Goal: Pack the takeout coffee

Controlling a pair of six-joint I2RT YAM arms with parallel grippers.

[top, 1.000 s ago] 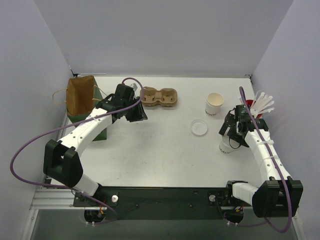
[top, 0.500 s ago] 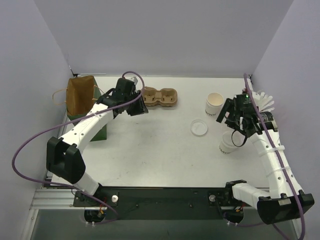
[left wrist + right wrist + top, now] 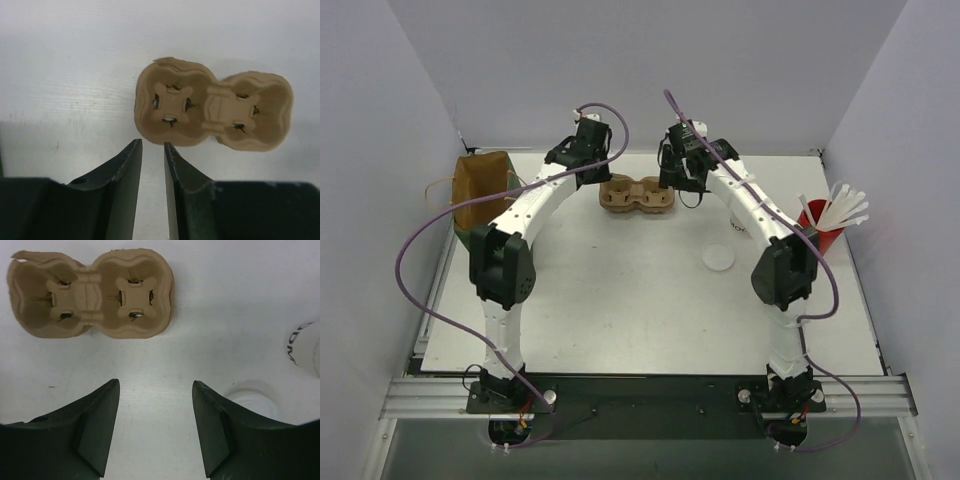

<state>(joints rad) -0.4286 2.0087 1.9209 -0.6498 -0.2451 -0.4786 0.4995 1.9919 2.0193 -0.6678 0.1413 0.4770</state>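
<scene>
The flat round white lid point(image 3: 718, 258) of the takeout coffee lies on the table right of centre. It also shows as the lid point(image 3: 248, 394) partly behind my right finger. The takeout cup itself is only partly in view. Both arms reach high toward the back, over a brown pulp two-cup carrier point(image 3: 638, 195). My left gripper point(image 3: 592, 170) hangs over the carrier's left end point(image 3: 170, 107), jaws a narrow gap apart with nothing between point(image 3: 152, 143). My right gripper point(image 3: 680, 180) stands open and empty point(image 3: 156, 381), at the right end of the carrier point(image 3: 90, 295).
A brown paper bag point(image 3: 480, 190) stands open at the back left. A red cup of white straws point(image 3: 822, 222) is at the right. A white printed cup point(image 3: 306, 351) sits at the right edge of the right wrist view, mostly behind the right arm as cup point(image 3: 738, 228) from above.
The right arm has swung from the cup at the right up and back to the carrier, its jaws narrowing. The left arm has moved back over the carrier's left end.
</scene>
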